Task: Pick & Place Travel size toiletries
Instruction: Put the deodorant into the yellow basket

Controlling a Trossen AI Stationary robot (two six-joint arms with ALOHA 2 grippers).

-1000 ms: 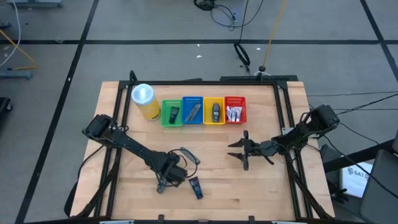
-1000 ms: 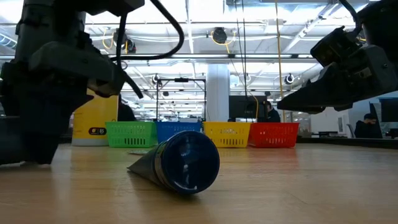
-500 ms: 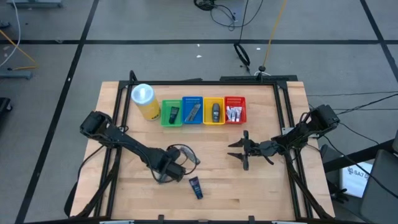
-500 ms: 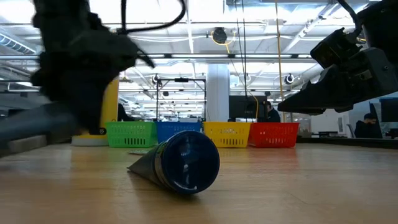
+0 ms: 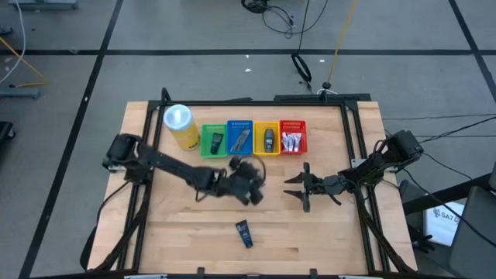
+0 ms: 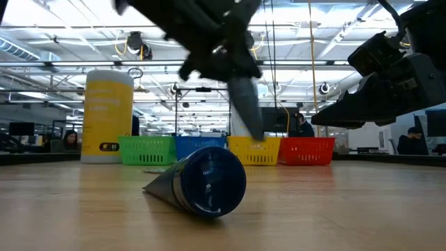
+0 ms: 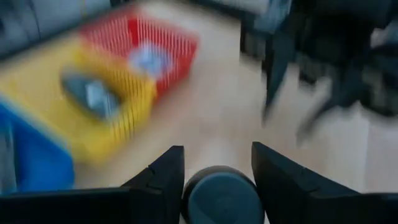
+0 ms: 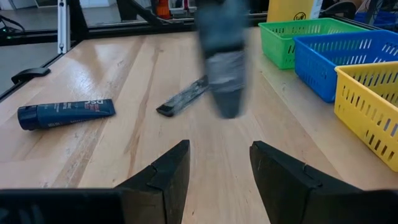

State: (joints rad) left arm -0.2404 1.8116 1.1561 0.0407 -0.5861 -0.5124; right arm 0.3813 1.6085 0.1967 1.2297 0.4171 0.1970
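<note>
My left gripper [image 5: 252,188] is above the table's middle, shut on a dark grey stick [image 6: 246,108], which also shows blurred in the right wrist view [image 8: 224,62]. A dark blue tube [image 5: 244,233] lies on its side on the table near the front edge; it also shows in the low view [image 6: 202,183]. A flat grey sachet [image 8: 183,96] lies on the wood beyond it. My right gripper [image 5: 299,188] is open and empty, right of the middle, just above the table. My left gripper pinches the dark grey stick between its two fingers; the stick's round end [image 7: 221,194] shows between them in the left wrist view. The stick hangs below the fingers, tilted, lifted clear of the table [image 6: 251,129].
At the back stand a green [image 5: 215,140], a blue [image 5: 239,137], a yellow [image 5: 266,138] and a red basket [image 5: 292,136] in a row, each holding items. A tall yellow canister [image 5: 180,126] stands left of them. Bare wood lies between the two grippers.
My left gripper has gone from beside the blue tube up and toward the table's right and far edge, fast, toward the baskets. The dark grey stick is now lifted clear. The blue tube has stayed where it was.
</note>
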